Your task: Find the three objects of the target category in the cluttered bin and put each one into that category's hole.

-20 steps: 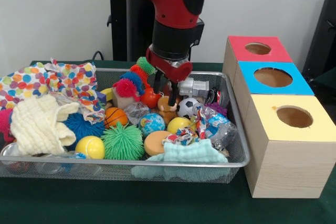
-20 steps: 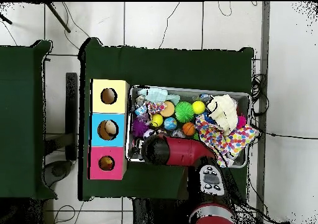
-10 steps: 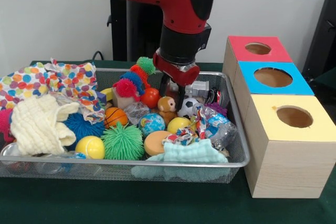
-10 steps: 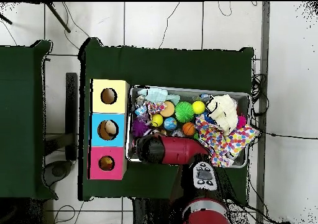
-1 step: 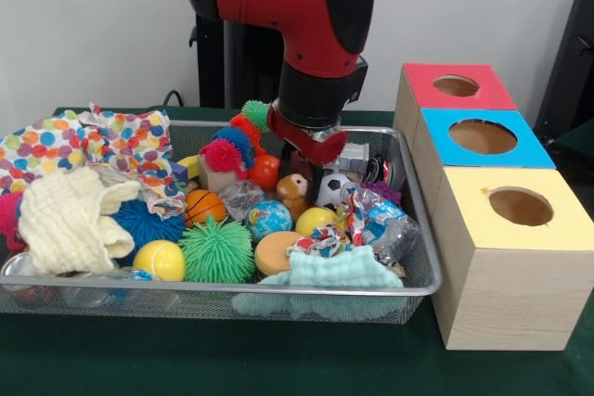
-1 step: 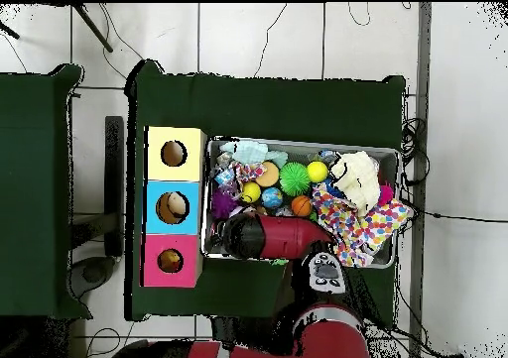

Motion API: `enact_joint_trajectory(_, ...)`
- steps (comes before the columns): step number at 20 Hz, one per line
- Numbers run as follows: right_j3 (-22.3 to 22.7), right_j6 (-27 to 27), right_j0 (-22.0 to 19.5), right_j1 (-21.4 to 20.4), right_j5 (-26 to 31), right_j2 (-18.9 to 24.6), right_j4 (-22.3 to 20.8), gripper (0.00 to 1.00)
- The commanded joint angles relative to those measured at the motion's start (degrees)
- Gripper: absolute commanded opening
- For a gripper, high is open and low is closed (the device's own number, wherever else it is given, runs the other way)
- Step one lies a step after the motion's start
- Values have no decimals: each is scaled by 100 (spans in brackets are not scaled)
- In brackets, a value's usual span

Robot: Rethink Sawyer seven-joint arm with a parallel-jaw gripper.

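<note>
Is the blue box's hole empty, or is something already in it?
Not empty: overhead, a pale object shows inside the blue box's hole. What it is, cannot tell. From the front, only the hole's brown inside shows.

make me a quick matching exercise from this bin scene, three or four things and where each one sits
Things:
1. green spiky ball
2. soccer ball
3. polka-dot cloth
4. yellow box

Places:
A. draped over the bin's left rim
B. outside the bin, nearest the camera
C. just right of the claw
D. front of the bin, beside a yellow ball

Pairs: 1-D, 2-C, 3-A, 4-B
</note>
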Motion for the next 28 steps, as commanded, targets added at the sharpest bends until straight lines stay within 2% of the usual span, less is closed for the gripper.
enact_joint_trajectory(1,-726,299,-57,454,-39,113,116,100)
enact_joint_trajectory(9,-866,267,-6,555,-90,39,52,100)
enact_joint_trajectory(10,-850,271,-10,555,-120,45,55,0)
enact_joint_trajectory(23,-858,209,-93,415,161,80,124,0)
enact_joint_trajectory(25,-779,112,-177,217,246,139,109,0)
enact_joint_trajectory(28,-596,-203,-325,-472,780,264,114,0)
